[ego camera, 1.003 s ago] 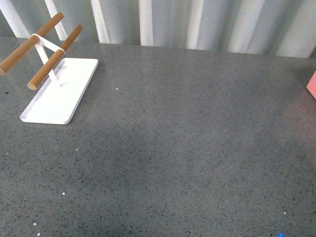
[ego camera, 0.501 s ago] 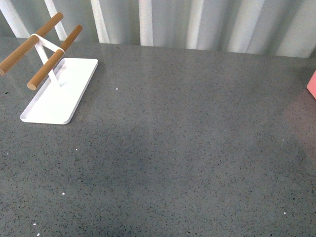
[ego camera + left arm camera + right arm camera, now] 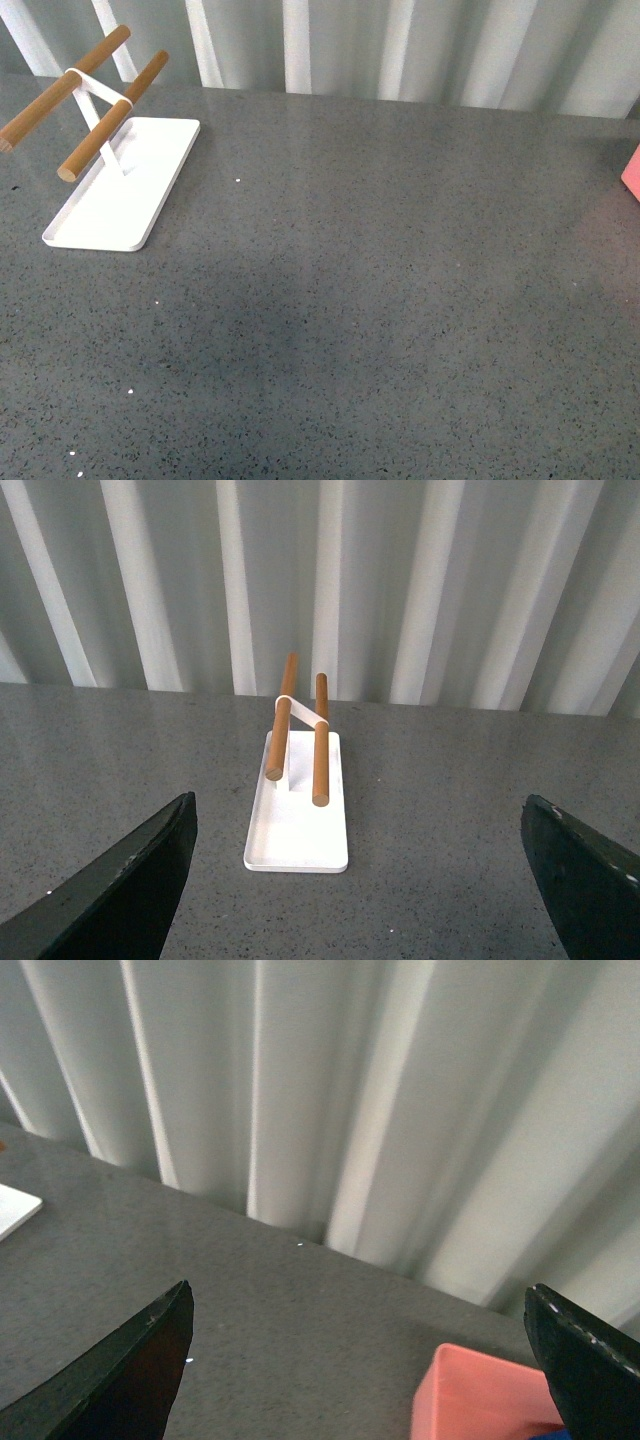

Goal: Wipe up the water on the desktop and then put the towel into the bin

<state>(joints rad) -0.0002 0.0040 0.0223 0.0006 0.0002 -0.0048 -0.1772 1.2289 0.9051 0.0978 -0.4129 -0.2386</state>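
Both tools stand released, gripping nothing: the left tool (image 3: 360,880) faces the white rectangular tray with wooden rods (image 3: 297,815), the right tool (image 3: 360,1360) the salmon-pink flat-sided bin (image 3: 485,1400), at the dark grey speckled tabletop's (image 3: 350,300) right edge.

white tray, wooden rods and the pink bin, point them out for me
white tray (image 3: 130,205), front view, bare floor of the tray
wooden rods (image 3: 320,740), left wrist view, middle of one rod
pink bin (image 3: 490,1400), right wrist view, its side wall
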